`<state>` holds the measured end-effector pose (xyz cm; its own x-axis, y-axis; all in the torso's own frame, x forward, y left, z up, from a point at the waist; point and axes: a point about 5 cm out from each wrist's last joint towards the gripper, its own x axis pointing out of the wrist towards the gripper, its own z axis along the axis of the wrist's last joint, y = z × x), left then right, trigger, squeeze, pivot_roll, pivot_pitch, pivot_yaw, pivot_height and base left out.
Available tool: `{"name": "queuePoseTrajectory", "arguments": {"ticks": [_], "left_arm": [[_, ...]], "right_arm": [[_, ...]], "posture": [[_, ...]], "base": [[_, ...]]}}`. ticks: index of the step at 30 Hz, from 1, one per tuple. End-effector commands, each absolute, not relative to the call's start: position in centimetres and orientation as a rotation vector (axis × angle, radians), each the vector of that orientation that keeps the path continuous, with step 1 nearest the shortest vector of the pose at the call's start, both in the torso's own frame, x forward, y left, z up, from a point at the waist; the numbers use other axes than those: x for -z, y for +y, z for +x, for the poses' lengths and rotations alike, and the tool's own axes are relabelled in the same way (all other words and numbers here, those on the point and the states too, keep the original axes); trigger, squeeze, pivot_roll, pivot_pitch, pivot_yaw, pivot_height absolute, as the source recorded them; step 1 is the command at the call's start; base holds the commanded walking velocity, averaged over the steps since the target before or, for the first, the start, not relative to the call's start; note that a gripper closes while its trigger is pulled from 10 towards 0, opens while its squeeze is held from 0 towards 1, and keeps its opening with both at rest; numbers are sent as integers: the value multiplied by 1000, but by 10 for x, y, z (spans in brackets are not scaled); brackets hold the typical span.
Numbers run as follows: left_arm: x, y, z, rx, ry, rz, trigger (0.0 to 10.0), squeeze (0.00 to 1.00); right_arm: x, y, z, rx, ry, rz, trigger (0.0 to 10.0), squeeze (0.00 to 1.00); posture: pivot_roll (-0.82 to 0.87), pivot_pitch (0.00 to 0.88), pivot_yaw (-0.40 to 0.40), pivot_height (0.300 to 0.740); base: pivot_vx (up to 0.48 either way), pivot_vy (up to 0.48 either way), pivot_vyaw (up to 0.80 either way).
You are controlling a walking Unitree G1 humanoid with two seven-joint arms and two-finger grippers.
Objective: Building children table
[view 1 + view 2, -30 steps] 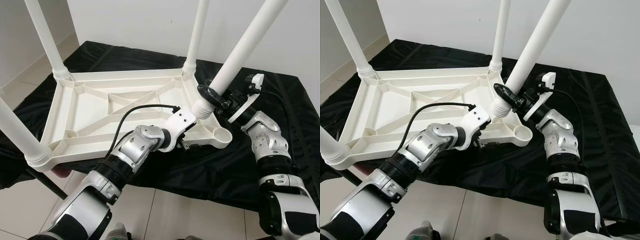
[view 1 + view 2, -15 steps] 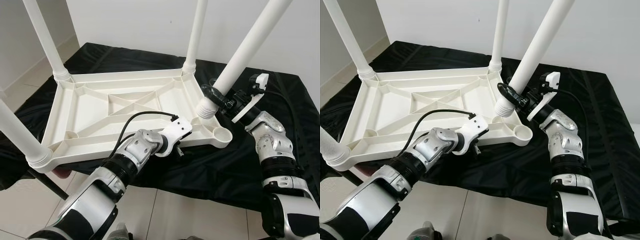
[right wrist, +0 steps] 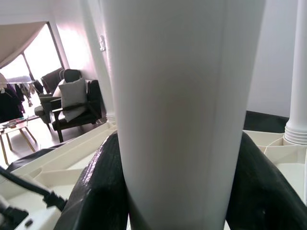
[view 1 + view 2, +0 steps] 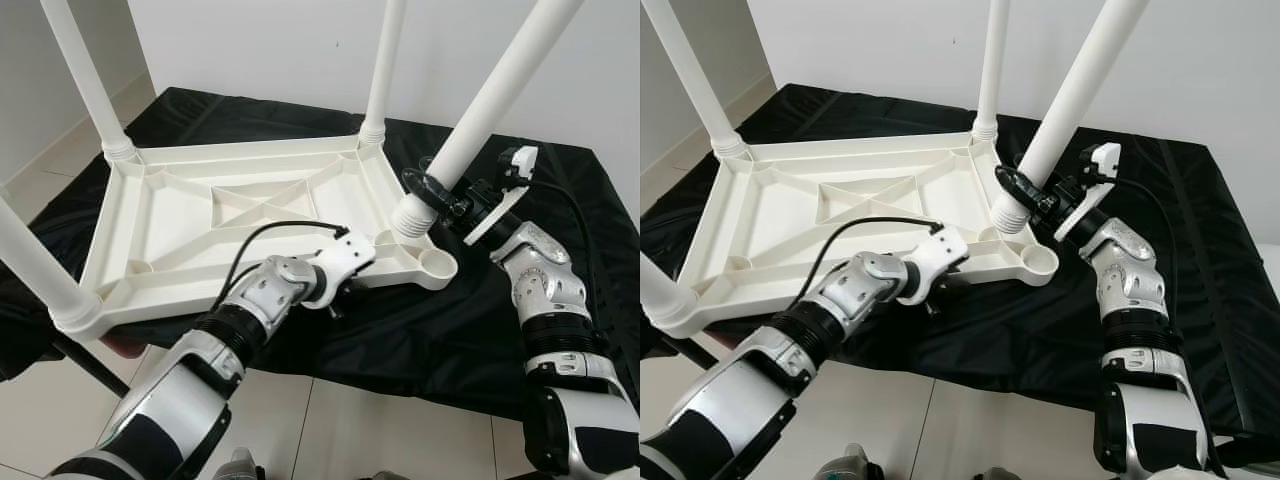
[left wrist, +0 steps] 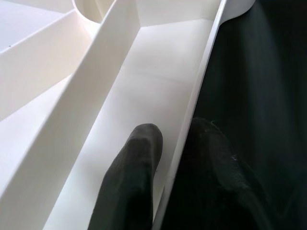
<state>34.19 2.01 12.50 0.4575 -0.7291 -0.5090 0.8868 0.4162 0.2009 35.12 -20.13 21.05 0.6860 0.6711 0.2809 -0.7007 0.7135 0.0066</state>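
Note:
A white plastic table top (image 4: 180,215) lies upside down on a black cloth. Three white legs stand in its corners: far left (image 4: 85,80), far right (image 4: 383,60) and near left (image 4: 30,265). My right gripper (image 4: 432,190) is shut on a fourth leg (image 4: 480,110), which leans to the right. Its ribbed end (image 4: 410,215) hangs above the frame just behind the empty round socket (image 4: 440,266) at the near right corner. My left gripper (image 4: 338,292) is shut on the table's near rim (image 5: 192,110), with one finger (image 5: 132,182) inside it and the other outside.
The black cloth (image 4: 560,300) spreads under and to the right of the table. Pale floor tiles (image 4: 330,430) lie in front, and a white wall rises behind. A dark rod (image 4: 90,365) pokes out below the near left corner.
My left gripper has come down onto the near rim. The held leg has shifted slightly with the right gripper, and the table top has moved a little.

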Motion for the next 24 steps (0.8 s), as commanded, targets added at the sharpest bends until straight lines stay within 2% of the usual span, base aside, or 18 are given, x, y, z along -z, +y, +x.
{"name": "queuePoseTrajectory", "arguments": {"ticks": [1, 5, 8, 15, 20, 21, 22, 23, 24], "left_arm": [[-122, 30, 344, 1039, 383, 526, 0, 0], [-123, 39, 344, 1058, 374, 540, 0, 0], [-132, 57, 347, 1065, 351, 549, 0, 0], [-141, 69, 351, 1070, 336, 567, 0, 0], [-138, 87, 357, 1012, 359, 578, 0, 0], [-137, 90, 359, 989, 364, 582, 3961, 0], [-137, 90, 359, 989, 364, 582, 3961, 0], [-136, 93, 360, 975, 366, 592, 2627, 0], [-135, 95, 360, 971, 368, 599, 2627, 0]], "right_arm": [[-213, -201, 352, -774, -269, 99, 10000, 0], [-213, -202, 352, -773, -267, 96, 10000, 0], [-214, -204, 352, -768, -266, 92, 10000, 0], [-215, -204, 353, -766, -270, 87, 10000, 0], [-212, -203, 348, -812, -252, 80, 10000, 0], [-210, -202, 345, -838, -246, 79, 10000, 0], [-210, -202, 345, -838, -246, 79, 10000, 0], [-209, -200, 342, -863, -241, 82, 10000, 0], [-208, -199, 340, -878, -238, 84, 10000, 0]], "posture": [[-54, 0, 25, 740], [-54, 0, 24, 740], [-47, 0, 25, 740], [-46, 0, 25, 740], [-45, 0, 23, 740], [-44, 0, 22, 740], [-44, 0, 22, 740], [-41, 0, 18, 740], [-42, 0, 16, 740]], "base": [[0, 0, 0], [0, 0, 0], [0, 0, 0], [0, 0, 0], [0, 0, 0], [0, 0, 0], [0, 0, 0], [0, 0, 0], [0, 0, 0]]}}
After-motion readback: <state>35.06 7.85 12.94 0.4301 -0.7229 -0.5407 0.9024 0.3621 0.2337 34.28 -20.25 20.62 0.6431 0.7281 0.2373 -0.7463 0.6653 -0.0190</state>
